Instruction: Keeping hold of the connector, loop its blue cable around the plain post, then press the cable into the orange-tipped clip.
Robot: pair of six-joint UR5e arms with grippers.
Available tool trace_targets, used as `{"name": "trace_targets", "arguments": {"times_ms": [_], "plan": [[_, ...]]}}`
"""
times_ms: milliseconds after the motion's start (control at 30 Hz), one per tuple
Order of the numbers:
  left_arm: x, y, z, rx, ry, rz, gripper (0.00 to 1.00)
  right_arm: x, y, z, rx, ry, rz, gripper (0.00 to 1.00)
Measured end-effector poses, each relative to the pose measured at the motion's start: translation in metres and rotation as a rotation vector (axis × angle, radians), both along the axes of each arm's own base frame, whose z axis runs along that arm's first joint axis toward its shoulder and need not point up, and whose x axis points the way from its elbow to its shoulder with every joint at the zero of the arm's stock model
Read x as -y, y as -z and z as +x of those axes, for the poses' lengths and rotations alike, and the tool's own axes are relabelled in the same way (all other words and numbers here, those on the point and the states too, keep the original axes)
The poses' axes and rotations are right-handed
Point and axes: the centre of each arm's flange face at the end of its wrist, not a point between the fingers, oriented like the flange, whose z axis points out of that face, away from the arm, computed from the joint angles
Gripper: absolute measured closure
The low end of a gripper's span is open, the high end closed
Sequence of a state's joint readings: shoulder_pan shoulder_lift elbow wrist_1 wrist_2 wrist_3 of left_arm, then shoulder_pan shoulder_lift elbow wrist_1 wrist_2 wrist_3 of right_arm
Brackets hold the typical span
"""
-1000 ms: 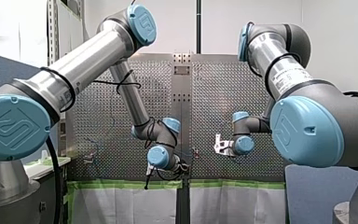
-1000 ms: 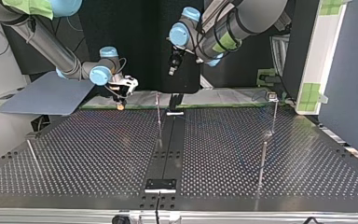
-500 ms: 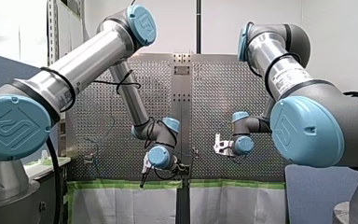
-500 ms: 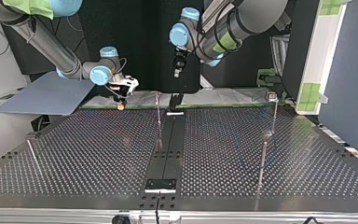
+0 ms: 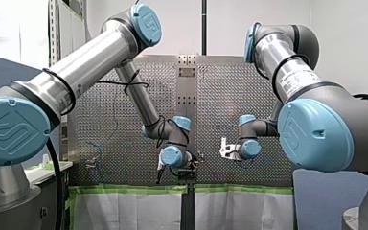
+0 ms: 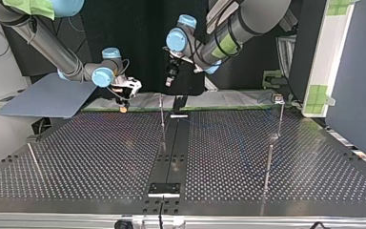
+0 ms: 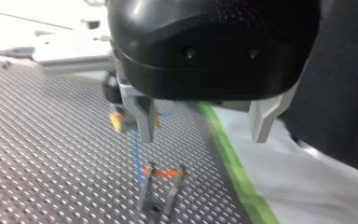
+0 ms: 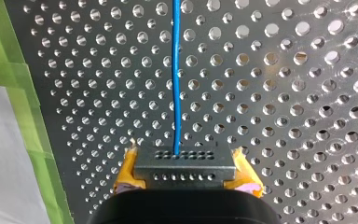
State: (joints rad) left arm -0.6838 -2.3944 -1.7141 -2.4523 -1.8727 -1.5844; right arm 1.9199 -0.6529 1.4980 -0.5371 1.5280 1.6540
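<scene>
Grey connector in right end effector

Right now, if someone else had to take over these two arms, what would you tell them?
Right gripper: shut on the connector, yellow pads on either side.
Left gripper: open, empty, with the orange-tipped clip just ahead of it.
Blue cable runs from the connector over the perforated table toward the clip.
Whether it is looped yet: cannot tell.
Left: press the cable into the clip.
</scene>
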Motion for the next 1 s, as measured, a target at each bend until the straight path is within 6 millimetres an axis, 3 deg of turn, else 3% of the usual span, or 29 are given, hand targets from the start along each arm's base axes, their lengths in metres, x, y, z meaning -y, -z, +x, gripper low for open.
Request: {"name": "trace_targets", "arguments": {"times_ms": [267, 533, 1000], "plan": [[0.024, -0.013, 0.017, 0.007, 0.034, -0.115, 0.0, 0.0, 0.0, 0.001, 0.002, -0.004, -0.001, 1.0], [0.019, -0.001, 0.031, -0.005, -0.001, -0.129, 0.0, -0.001, 0.0, 0.002, 0.001, -0.008, 0.002, 1.0], [0.016, 0.001, 0.034, -0.007, -0.017, -0.121, 0.0, -0.002, 0.0, 0.004, 0.001, -0.011, 0.0, 1.0]]}}
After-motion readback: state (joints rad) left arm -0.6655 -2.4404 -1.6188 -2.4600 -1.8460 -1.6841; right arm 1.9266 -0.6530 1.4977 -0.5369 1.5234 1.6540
